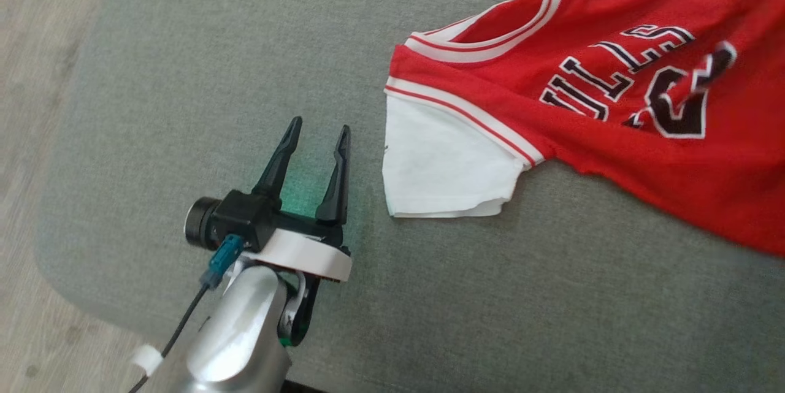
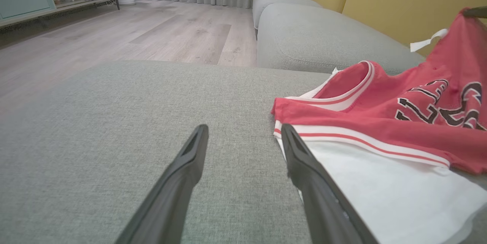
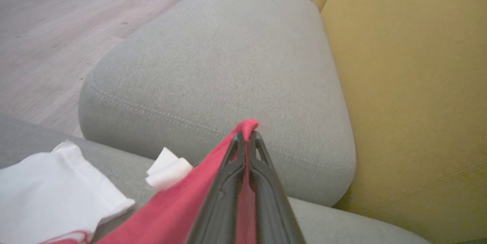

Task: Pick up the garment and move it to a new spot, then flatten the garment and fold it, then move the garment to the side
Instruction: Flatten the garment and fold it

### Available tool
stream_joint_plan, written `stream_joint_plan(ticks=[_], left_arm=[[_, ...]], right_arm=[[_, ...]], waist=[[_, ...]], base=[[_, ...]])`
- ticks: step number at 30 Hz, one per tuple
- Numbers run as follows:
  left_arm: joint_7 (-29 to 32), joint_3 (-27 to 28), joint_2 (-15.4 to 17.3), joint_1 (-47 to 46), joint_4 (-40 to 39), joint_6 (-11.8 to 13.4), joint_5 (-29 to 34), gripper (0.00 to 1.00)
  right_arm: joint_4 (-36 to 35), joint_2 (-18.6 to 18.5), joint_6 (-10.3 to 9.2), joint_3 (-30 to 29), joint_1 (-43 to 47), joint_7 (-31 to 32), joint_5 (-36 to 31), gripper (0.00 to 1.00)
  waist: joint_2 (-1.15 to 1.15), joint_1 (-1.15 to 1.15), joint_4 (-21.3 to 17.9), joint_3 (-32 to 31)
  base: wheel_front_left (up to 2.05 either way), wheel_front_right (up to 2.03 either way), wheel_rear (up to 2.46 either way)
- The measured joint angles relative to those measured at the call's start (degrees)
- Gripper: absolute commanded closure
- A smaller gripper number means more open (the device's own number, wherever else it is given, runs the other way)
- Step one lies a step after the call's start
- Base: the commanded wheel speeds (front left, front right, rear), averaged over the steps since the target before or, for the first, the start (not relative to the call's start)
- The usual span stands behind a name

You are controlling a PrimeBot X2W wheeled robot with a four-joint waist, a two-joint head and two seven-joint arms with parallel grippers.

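Garment [image 1: 601, 99] pinched in right pincer [image 3: 246, 134], beside open left pincer [image 1: 319, 129].

**Arm hardware, visual check**

Left tool [image 1: 321, 125]: two long matte-black fingers [image 1: 279, 163], wide at the base, tapering to narrow tips, with a recessed slot near each tip. Black block housing [image 1: 245, 218] behind them, round camera barrel [image 1: 199, 222] on one side. Teal connector [image 1: 223, 260] plugs in below the housing; thin black cable [image 1: 184, 327] runs from it, white tag [image 1: 146, 358] wrapped round it. White ring flange [image 1: 306, 256] joins the housing to a glossy silver forearm [image 1: 242, 331]. Right tool [image 3: 246, 134]: same dark fingers, open cut-outs near the tips, slight sheen on the plastic.
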Motion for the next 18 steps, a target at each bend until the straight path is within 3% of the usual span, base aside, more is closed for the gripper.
stream_joint_plan(ticks=[7, 8, 9, 13, 18], left_arm=[[0.0, -1.3, -0.1, -0.4, -0.9, 0.9, -1.5, 0.00], [0.0, -1.3, -0.1, -0.4, -1.0, 1.0, -1.5, 0.00], [0.0, -1.3, -0.1, -0.4, -1.0, 1.0, -1.5, 0.00], [0.0, -1.2, -0.1, -0.4, -1.1, 1.4, -1.5, 0.00], [0.0, 0.0, -0.1, -0.4, -2.2, 1.5, -1.0, 0.00]], right_arm=[[-0.7, 0.4, 0.00, -4.9, -3.3, -2.1, -8.7, 1.00], [-0.6, 0.7, 0.00, -5.5, -3.4, -2.1, -9.7, 0.92], [-0.6, 0.7, 0.00, -5.5, -3.4, -2.1, -9.7, 0.00], [0.2, 3.0, 0.00, -7.7, -3.2, -3.4, -12.3, 0.00], [0.3, 5.9, 0.00, -8.6, -2.3, -10.1, -12.4, 0.00]], waist=[[0.00, -0.01, 1.2, 1.0], [0.00, -0.01, 1.1, 1.0], [0.00, -0.01, 1.1, 1.0], [0.00, -0.01, 0.2, 0.7], [0.00, -0.01, -2.1, -0.6]], base=[[0.00, 0.00, 0.00], [0.00, 0.00, 0.00], [0.00, 0.00, 0.00], [0.00, 0.00, 0.00], [0.00, 0.00, 0.00]])
